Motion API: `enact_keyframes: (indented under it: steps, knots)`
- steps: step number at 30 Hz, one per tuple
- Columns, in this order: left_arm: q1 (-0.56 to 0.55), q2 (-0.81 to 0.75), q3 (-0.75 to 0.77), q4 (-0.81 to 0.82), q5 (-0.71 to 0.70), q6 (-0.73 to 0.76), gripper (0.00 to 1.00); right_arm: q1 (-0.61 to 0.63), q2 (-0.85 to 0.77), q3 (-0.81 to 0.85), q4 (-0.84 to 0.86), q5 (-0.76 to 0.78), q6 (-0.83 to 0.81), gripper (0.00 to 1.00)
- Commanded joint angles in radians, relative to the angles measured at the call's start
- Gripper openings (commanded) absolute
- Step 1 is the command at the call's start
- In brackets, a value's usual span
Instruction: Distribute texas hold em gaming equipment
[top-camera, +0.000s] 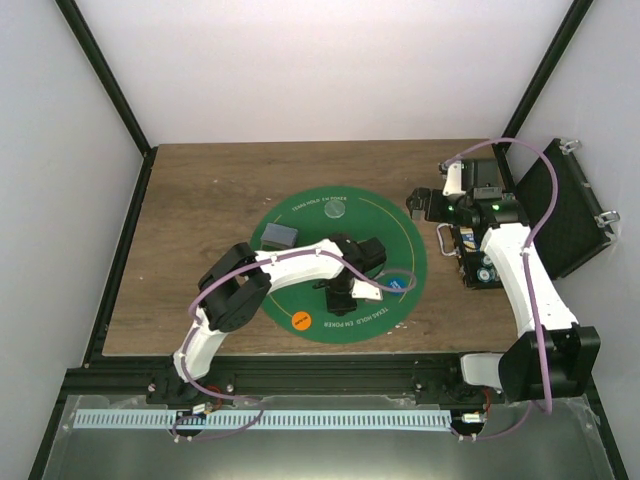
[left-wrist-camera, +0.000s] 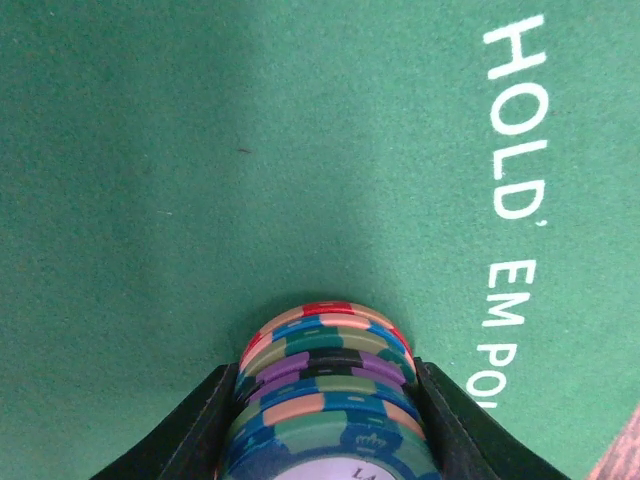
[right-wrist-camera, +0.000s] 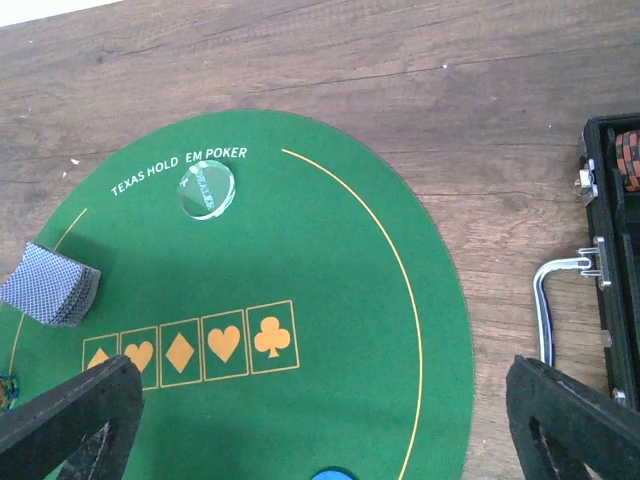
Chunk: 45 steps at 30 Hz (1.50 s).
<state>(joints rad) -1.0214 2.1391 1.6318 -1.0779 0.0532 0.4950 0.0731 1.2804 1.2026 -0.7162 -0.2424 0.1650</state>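
My left gripper (left-wrist-camera: 325, 420) is shut on a stack of several multicoloured poker chips (left-wrist-camera: 325, 375), held low over the green mat (left-wrist-camera: 200, 150); I cannot tell whether the stack touches it. In the top view the left gripper (top-camera: 338, 298) is over the mat's near middle and hides the chips. My right gripper (right-wrist-camera: 320, 430) is open and empty, above the mat's right edge (top-camera: 413, 203). A grey-backed card deck (right-wrist-camera: 50, 285), a clear disc (right-wrist-camera: 206, 189) and a blue disc (right-wrist-camera: 335, 474) lie on the mat. An orange disc (top-camera: 299, 321) lies near its front edge.
An open black case (top-camera: 560, 210) stands at the right of the table, with chips in its tray (right-wrist-camera: 630, 160) and a metal handle (right-wrist-camera: 560, 300) facing the mat. A chip edge (right-wrist-camera: 6, 390) shows at the left of the right wrist view.
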Motion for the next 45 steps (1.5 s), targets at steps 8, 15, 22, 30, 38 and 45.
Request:
enact_keyframes:
  steps: [8, 15, 22, 30, 38, 45]
  knots:
    - [-0.005, -0.006, -0.014, 0.024, -0.003, 0.011, 0.66, -0.016, -0.002, 0.112, -0.045, -0.042, -0.029, 1.00]
    - [0.000, -0.086, 0.032, -0.049, 0.081, 0.030, 0.80, -0.018, -0.004, 0.161, -0.066, -0.027, -0.029, 1.00]
    - [0.043, -0.275, -0.026, -0.134, 0.190, 0.081, 0.83, -0.018, 0.007, 0.230, -0.083, -0.079, -0.030, 1.00]
    - [0.362, -0.494, -0.154, -0.171, 0.217, 0.045, 0.85, 0.127, 0.107, 0.213, -0.163, 0.010, 0.064, 1.00]
    - [0.732, -0.566, -0.208, -0.111, 0.235, -0.061, 0.87, 0.545, 0.297, 0.128, -0.216, 0.136, 0.187, 1.00]
    - [0.756, -0.583, -0.248, -0.085, 0.195, -0.073, 0.87, 0.732, 0.471, 0.094, -0.213, 0.115, 0.251, 1.00]
